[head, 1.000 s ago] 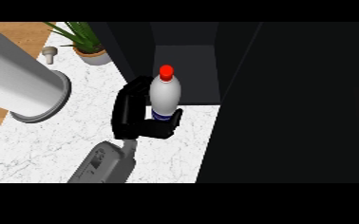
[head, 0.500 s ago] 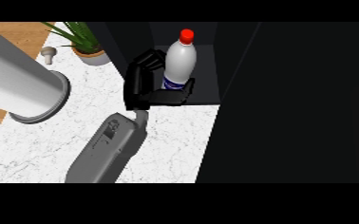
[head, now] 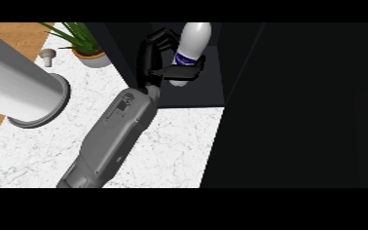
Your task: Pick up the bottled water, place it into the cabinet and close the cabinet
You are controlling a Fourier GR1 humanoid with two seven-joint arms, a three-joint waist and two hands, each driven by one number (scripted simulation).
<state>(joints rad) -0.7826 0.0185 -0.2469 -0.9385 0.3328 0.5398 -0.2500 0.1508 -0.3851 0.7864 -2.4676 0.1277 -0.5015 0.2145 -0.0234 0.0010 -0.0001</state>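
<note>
Inside the dark cabinet (head: 237, 63), one hand (head: 155, 58) grasps the bottled water (head: 191, 46); tilted like that, it could topple once let go.

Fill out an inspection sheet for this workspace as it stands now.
Surface: white marbled counter, wooden strip at far left.
Job's things: bottled water held inside the dark cabinet, its top cut off by the view's edge; cabinet not yet closed.
Clutter: grey cylinder, potted plant, small pale knob-shaped object.
Robot hands: left robot hand curled round the bottle; right robot hand not in view.
Cables: nothing seen.
Surroundings: large dark panel at right.
</note>
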